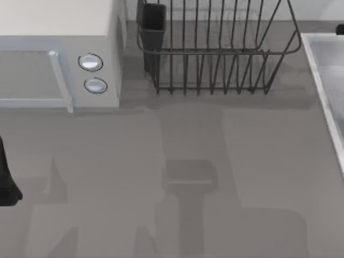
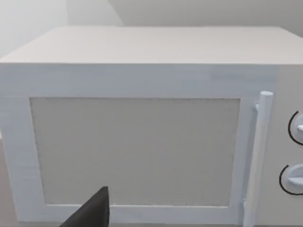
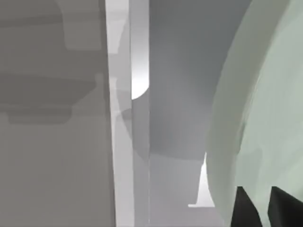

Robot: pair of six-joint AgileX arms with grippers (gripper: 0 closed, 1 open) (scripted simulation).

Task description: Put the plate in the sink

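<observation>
The plate (image 3: 265, 94) is pale mint green and glossy, and it stands close to the right wrist camera. My right gripper (image 3: 266, 201) is shut on its rim, with a dark finger on each side of the edge. Behind the plate is the sink (image 3: 125, 142), with its pale raised rim and smooth grey inner walls. I cannot tell whether the plate touches the basin. The sink (image 1: 318, 70) runs along the table's right edge. My left gripper (image 1: 6, 185) is parked at the far left, facing the microwave.
A white microwave (image 1: 59, 54) with two knobs and a bar handle stands at the back left, its door (image 2: 135, 151) shut. A dark wire dish rack (image 1: 215, 48) stands at the back middle, between microwave and sink.
</observation>
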